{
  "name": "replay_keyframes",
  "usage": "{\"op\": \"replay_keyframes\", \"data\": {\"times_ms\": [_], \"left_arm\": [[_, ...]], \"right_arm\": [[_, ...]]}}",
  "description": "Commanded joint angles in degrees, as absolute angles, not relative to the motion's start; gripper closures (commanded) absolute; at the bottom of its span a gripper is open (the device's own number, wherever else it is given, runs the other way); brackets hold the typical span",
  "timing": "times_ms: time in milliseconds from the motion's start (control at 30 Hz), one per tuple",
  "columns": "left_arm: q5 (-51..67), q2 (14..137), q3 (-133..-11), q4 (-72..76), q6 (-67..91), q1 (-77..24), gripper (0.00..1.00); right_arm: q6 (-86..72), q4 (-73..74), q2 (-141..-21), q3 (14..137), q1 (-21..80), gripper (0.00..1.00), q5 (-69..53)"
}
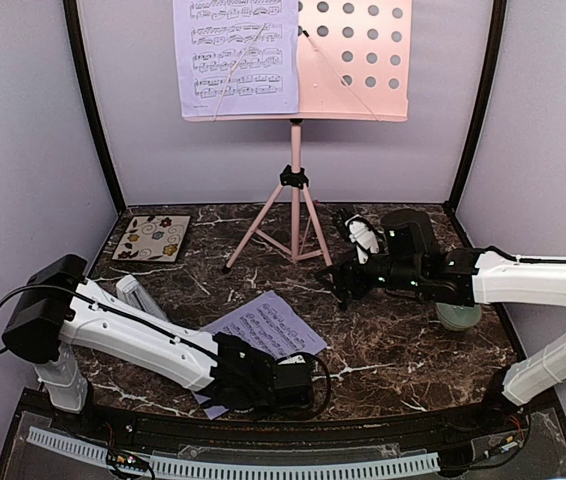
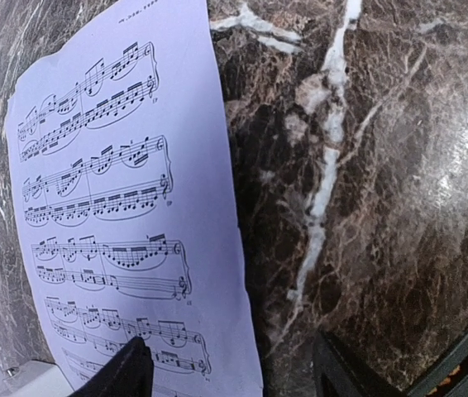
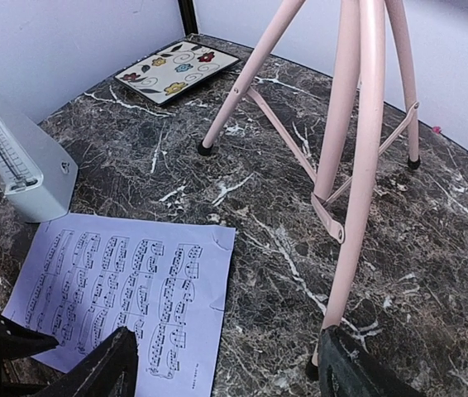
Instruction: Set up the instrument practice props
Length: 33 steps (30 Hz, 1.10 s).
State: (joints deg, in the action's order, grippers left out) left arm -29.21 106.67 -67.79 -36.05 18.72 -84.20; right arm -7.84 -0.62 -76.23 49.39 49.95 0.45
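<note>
Dark veined marble is being used as the tabletop (image 1: 413, 340), with pale lavender walls (image 1: 23, 120) being seen around it. A pink music stand (image 1: 294, 200) is being supported on its tripod legs at the back centre, and one sheet-music page (image 1: 238, 55) is being carried on the left half of its perforated desk. The second page (image 1: 268, 330) is lying flat on the marble at the near centre, by the left gripper (image 2: 230, 356), whose jaws are being held spread with nothing between them. One of its fingers (image 2: 122, 372) is being shown over the page's edge, the other over bare marble; contact cannot be told. The metronome (image 3: 19, 161) is standing upright just left of that page. The right gripper (image 3: 227, 347) is being held raised near the stand's legs, jaws apart and empty. A floral tile (image 1: 153, 238) is lying at the back left, and a pale green bowl (image 1: 460, 318) is being partly hidden under the right arm
</note>
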Motion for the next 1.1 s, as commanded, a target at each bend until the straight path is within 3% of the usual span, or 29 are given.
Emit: {"op": "replay_keyframes", "data": {"times_ms": [0, 567, 733, 967, 1067], "left_arm": [[-34.7, 110.0, -72.7, -43.6, 21.3, -84.7, 0.34], [-42.0, 120.6, -78.1, -53.8, 27.7, -84.6, 0.51], [-44.9, 120.5, -78.2, -54.6, 28.2, -84.2, 0.67], [-46.9, 118.0, -76.8, -54.2, 27.4, -84.1, 0.97], [-47.5, 115.1, -75.2, -51.0, 23.5, -84.7, 1.00]], "right_arm": [[-7.9, -3.1, -75.7, 49.7, 50.3, 0.25, 1.9], [-6.2, -1.9, -74.6, 50.3, 48.8, 0.26, 3.2], [-6.3, -1.9, -74.6, 50.3, 48.7, 0.28, 2.8], [-6.1, -1.4, -74.2, 50.4, 48.5, 0.28, 2.4], [-6.0, -0.6, -73.9, 51.0, 48.0, 0.28, 1.0]]}}
